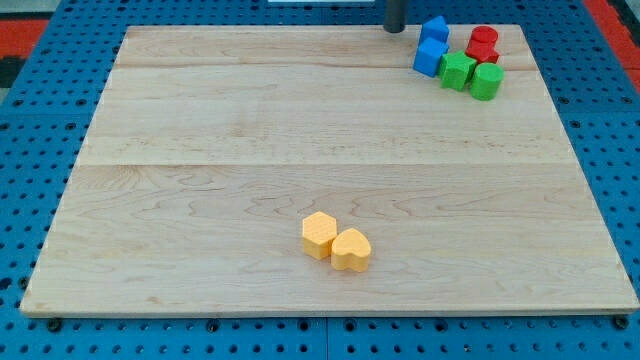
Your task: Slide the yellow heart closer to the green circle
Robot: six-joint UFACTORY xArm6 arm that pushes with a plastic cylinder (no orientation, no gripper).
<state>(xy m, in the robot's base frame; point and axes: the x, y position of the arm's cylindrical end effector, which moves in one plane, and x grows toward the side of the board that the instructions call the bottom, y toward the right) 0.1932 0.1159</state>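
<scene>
The yellow heart (351, 249) lies near the board's bottom middle, touching a yellow hexagon (318, 235) on its left. The green circle (486, 81) sits at the view's top right, at the lower right of a tight cluster of blocks. My tip (395, 29) is at the board's top edge, just left of that cluster and far from the yellow heart.
The top-right cluster also holds a green block (458, 71), two blue blocks (434, 30) (430, 57) and two red blocks (484, 37) (481, 53). The wooden board (200, 150) rests on a blue pegboard surface.
</scene>
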